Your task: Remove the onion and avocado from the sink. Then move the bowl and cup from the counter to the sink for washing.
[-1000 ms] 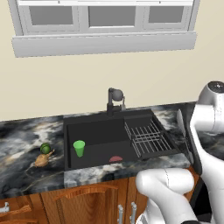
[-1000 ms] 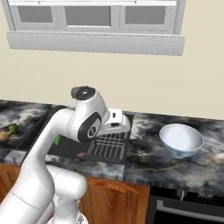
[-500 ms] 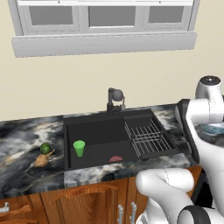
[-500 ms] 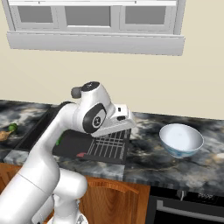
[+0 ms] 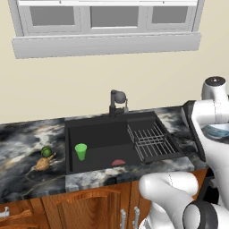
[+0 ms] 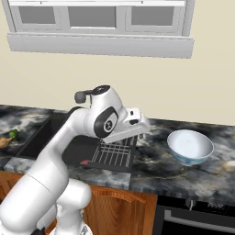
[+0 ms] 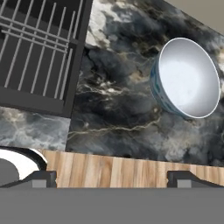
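Gripper (image 7: 111,177): fingers (image 7: 189,177) spread wide, nothing between them, so released. It hangs over the counter (image 6: 151,167) just past the sink's rack (image 6: 114,153), wrist aimed toward the bowl (image 6: 190,147).

In the hand view the bowl (image 7: 186,78) sits at 2 o'clock from the fingertips, upright on the stone and well apart from them. The rack (image 7: 39,57) is at 10 o'clock.

Step in hand, as I read it: bowl pickup. The onion (image 5: 43,163) and avocado (image 5: 46,152) already lie on the counter at 9 o'clock of the sink (image 5: 100,145), touching or nearly so. The cup (image 5: 81,151) stands upright inside the basin, left half. So only the bowl is left.

Next move needs: carry the hand toward 2 o'clock until one rim wall sits between the fingers, drop, pinch the rim. It's a thin curved wall, so expect tilt on lift; a rim grasp on the sink side would shorten the carry. Then into the basin, clear of the cup.

Versus a second ago: the arm has swung from over the rack toward the bowl side, with the wrist now past the rack edge. Bowl, cup, onion and avocado unmoved.
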Available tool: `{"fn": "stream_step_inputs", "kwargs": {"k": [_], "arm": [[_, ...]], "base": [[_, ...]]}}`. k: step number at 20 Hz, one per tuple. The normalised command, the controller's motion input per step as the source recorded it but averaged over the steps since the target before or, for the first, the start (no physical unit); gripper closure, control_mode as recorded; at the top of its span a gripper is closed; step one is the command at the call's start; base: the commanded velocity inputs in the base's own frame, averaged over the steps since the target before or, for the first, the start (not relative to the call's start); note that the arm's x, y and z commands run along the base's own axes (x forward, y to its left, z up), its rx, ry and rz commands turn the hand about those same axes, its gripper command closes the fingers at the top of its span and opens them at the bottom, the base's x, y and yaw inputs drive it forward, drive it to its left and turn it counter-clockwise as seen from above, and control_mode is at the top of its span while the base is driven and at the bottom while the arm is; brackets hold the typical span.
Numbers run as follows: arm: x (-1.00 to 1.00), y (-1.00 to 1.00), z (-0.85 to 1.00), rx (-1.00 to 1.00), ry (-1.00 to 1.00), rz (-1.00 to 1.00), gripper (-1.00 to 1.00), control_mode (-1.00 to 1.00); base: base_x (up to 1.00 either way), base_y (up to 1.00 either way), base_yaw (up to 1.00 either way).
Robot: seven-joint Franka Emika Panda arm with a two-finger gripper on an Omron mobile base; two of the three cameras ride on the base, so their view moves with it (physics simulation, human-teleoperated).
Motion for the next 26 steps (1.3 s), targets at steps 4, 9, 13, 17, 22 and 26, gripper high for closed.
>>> {"fn": "stream_step_inputs", "kwargs": {"k": [4, 9, 13, 17, 22, 26], "arm": [[0.07, -0.24, -0.04, -0.08, -0.01, 0.00, -1.00, -1.00], [0.10, -0.23, -0.06, -0.01, 0.00, 0.00, -1.00, -1.00], [0.10, -0.16, -0.08, 0.00, -0.02, 0.00, -1.00, -1.00], [0.16, -0.18, -0.09, 0.00, -0.01, 0.00, -1.00, -1.00], [0.18, -0.18, -0.11, 0.00, -0.01, 0.00, -1.00, -1.00], [0.19, -0.19, -0.12, 0.00, -0.01, 0.00, -1.00, -1.00]], "base": [[0.00, 0.00, 0.00], [0.00, 0.00, 0.00], [0.00, 0.00, 0.00], [0.00, 0.00, 0.00], [0.00, 0.00, 0.00], [0.00, 0.00, 0.00]]}}
